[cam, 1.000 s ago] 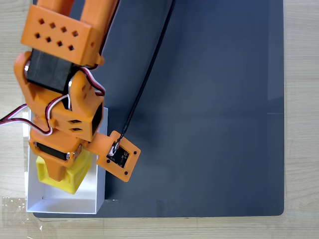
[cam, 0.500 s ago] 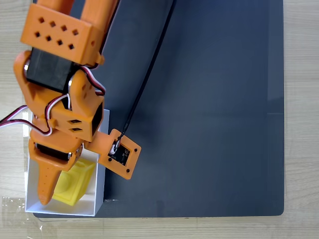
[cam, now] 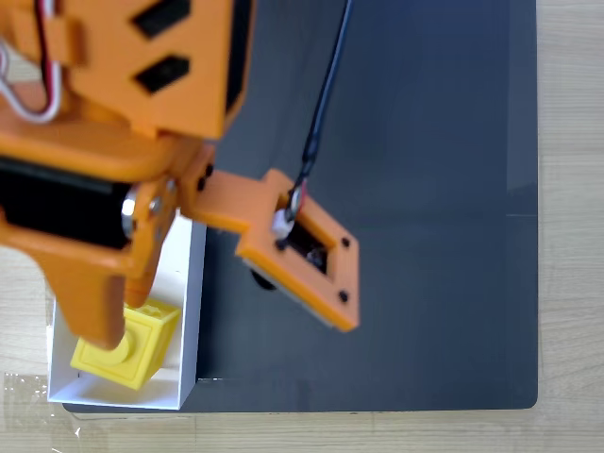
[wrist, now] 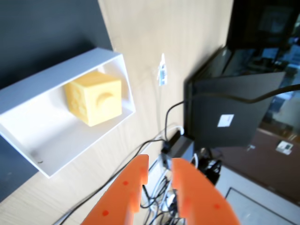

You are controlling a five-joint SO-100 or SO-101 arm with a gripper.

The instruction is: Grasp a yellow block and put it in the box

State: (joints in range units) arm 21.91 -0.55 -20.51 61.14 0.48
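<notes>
No legible text, labels, brands or numbers anywhere in either view.

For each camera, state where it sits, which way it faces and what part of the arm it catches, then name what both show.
Fixed view: sits above, looking straight down on the dark mat; the orange arm looms large at upper left.
Wrist view: rides on the arm, looking past the gripper at the wooden table and beyond its edge.
Shared: the yellow block lying inside the white box.

Glossy yellow plastic block (wrist: 93, 97), smooth matt white box (wrist: 28, 144), matt orange printed-plastic gripper (wrist: 160, 165), matt dark mat (cam: 415, 189), pale wood-grain tabletop (cam: 571, 226).
</notes>
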